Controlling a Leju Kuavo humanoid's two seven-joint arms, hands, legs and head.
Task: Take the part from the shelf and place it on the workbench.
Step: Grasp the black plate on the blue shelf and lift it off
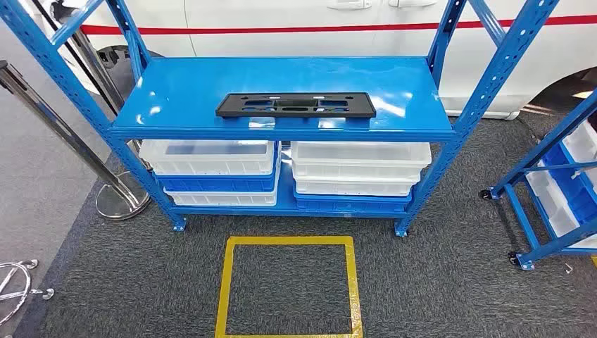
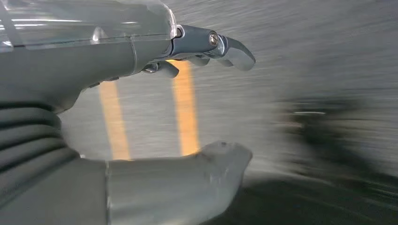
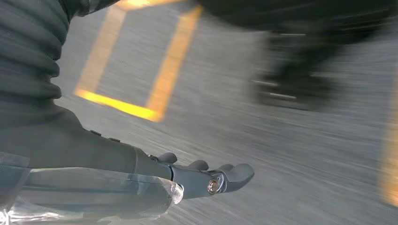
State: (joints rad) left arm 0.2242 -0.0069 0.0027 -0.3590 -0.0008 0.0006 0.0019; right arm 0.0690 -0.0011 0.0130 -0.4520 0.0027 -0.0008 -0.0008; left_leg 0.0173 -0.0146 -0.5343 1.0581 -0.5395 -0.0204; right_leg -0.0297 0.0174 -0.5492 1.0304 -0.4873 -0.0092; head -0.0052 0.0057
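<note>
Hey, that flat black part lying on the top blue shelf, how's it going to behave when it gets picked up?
The black part looks like thin moulded plastic with cut-outs, so probably light and fairly stiff. Long and narrow, it may sag or tilt if lifted by one end. Lying flat on the glossy shelf, it may slide when pushed.

Shelf: painted blue metal, glossy, reflective top.
Part: black plastic, matt, smooth.
Bins: white and blue plastic, the white ones slightly translucent.
Floor: dark grey carpet, rough, matt.
Tape: yellow, smooth, lightly scuffed.
Post: polished metal, mirror-bright.
Left hand: grey matt plastic thumb, ribbed rubbery cover, clear glossy shell.
Right hand: dark fingers, same finishes.
</note>
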